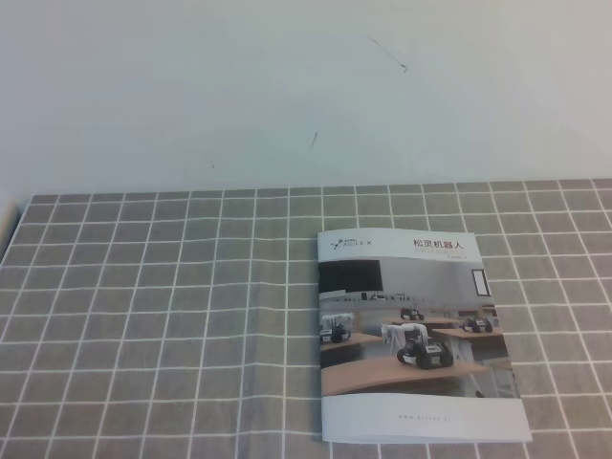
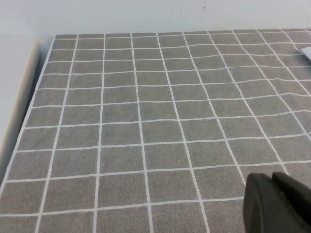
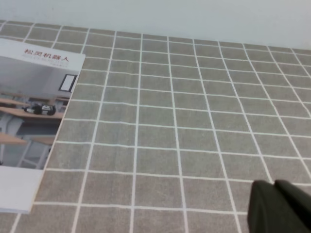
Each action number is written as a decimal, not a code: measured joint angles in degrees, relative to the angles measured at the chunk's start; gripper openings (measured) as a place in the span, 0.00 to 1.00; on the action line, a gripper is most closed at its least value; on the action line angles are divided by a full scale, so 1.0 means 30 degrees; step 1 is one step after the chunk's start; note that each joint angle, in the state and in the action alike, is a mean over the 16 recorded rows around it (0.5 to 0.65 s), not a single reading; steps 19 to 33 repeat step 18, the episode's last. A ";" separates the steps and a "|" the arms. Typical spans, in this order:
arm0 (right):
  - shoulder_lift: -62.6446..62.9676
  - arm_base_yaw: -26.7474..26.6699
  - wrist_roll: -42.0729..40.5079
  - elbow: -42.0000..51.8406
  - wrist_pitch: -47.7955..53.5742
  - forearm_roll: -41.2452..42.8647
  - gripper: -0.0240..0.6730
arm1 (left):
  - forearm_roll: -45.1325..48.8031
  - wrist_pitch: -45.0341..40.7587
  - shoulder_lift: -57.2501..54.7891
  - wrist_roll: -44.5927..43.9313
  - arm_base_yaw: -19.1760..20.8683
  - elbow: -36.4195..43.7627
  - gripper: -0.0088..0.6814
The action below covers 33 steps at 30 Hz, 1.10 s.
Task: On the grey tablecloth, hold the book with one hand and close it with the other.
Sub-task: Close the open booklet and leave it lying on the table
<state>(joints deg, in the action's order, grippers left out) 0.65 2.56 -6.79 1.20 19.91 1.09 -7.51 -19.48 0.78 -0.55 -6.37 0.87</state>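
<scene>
From above, the book lies shut, cover up, on the right half of the grey tablecloth, no arm near it, so the closing looks done. The left wrist view shows cloth and the dark tip of the left pincer; the right wrist view shows the right pincer well apart from the book. I cannot tell how far either is open, neither holds anything, and I judge nothing remains but to stay clear.

My exterior high view looks down from the front, tilted toward the pale back wall, taking in the grey tablecloth widely. My left wrist view sits low and close over the cloth's left part, facing the wall; the book only clips its right edge. My right wrist view is equally low, over the cloth's right part, book at its left edge. All three share cloth, wall and book.
</scene>
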 joint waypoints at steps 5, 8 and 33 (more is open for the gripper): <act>0.0000 0.0006 0.0000 0.0000 0.0000 -0.0019 0.03 | 0.0000 0.0000 0.0000 0.0000 0.0000 0.0000 0.01; 0.0000 0.0012 0.0000 0.0000 0.0000 -0.0025 0.03 | 0.0000 0.0000 0.0000 0.0000 0.0002 0.0000 0.01; 0.0000 0.0032 0.0000 0.0000 0.0000 -0.0032 0.03 | 0.0000 0.0000 0.0000 0.0000 0.0042 0.0000 0.01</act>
